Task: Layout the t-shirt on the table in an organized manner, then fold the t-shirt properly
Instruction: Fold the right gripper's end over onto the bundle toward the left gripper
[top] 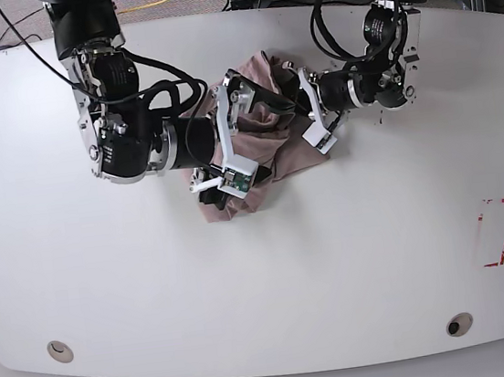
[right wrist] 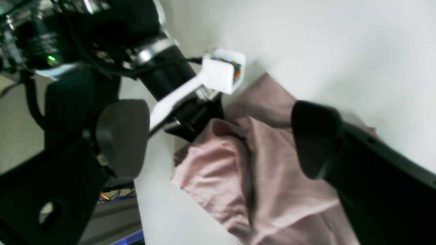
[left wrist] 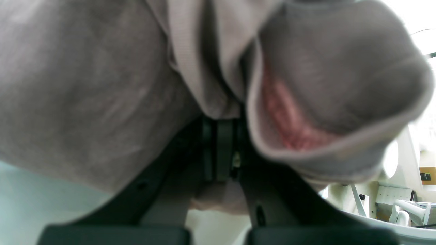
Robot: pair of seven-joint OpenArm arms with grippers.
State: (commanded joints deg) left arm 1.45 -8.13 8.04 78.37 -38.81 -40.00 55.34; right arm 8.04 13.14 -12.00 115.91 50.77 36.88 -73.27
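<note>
The mauve t-shirt [top: 265, 145] lies crumpled in a heap on the white table [top: 337, 279], a little behind its middle. My left gripper [top: 287, 111] reaches into the heap from the right and is shut on a fold of the shirt. In the left wrist view its dark fingers [left wrist: 218, 149] pinch the fabric, and the t-shirt [left wrist: 85, 85] fills most of the frame. My right gripper [right wrist: 218, 136] is open, with its two pads wide apart just above the t-shirt [right wrist: 272, 177]. In the base view it [top: 257, 137] hovers over the heap's middle.
A red rectangular mark [top: 495, 232] is near the table's right edge. Two small round holes [top: 59, 350] [top: 459, 323] sit near the front edge. Cables hang behind the back edge. The left arm's white camera mount [right wrist: 221, 73] stands close to my right gripper.
</note>
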